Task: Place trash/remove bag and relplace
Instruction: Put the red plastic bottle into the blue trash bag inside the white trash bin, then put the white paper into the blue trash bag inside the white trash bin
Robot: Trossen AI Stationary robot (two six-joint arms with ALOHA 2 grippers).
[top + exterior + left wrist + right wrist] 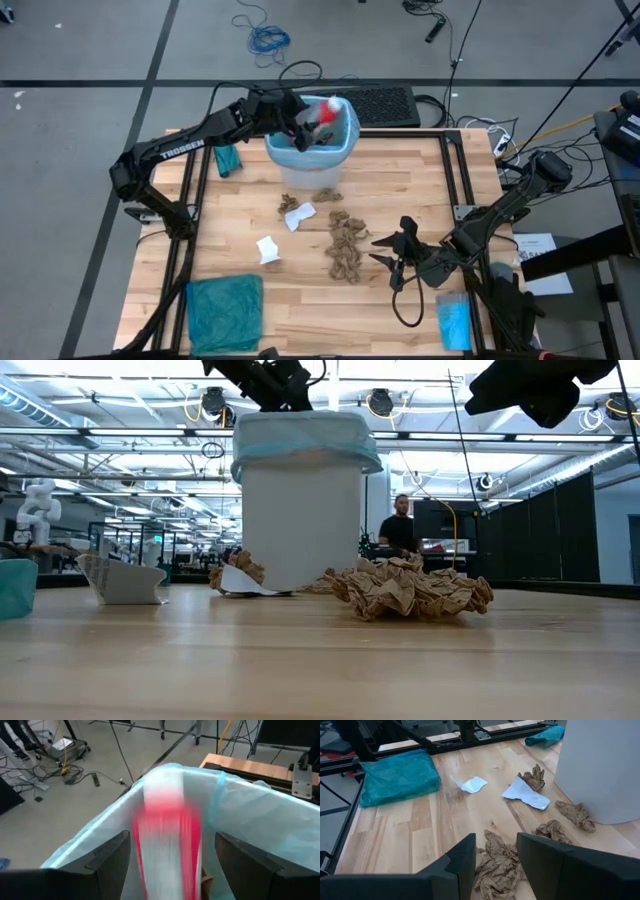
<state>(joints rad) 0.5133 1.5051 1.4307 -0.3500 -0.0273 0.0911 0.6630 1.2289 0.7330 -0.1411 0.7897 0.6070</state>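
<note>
Hovering over bin (pixel 300 172), left gripper (pixel 305 128) w/ jaws spread, red-and-white tube (pixel 167 845) blurred between its fingers, inside light-blue bag (pixel 260 820) lining bin, brown paper scraps (pixel 345 245) on table (pixel 400 190), right gripper (pixel 385 252) beside them, jaws partly apart, holding nothing.

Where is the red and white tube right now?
The red-and-white tube is at the mouth of the blue-lined white bin at the table's far edge, between the open left gripper's fingers, seen from above.
</note>
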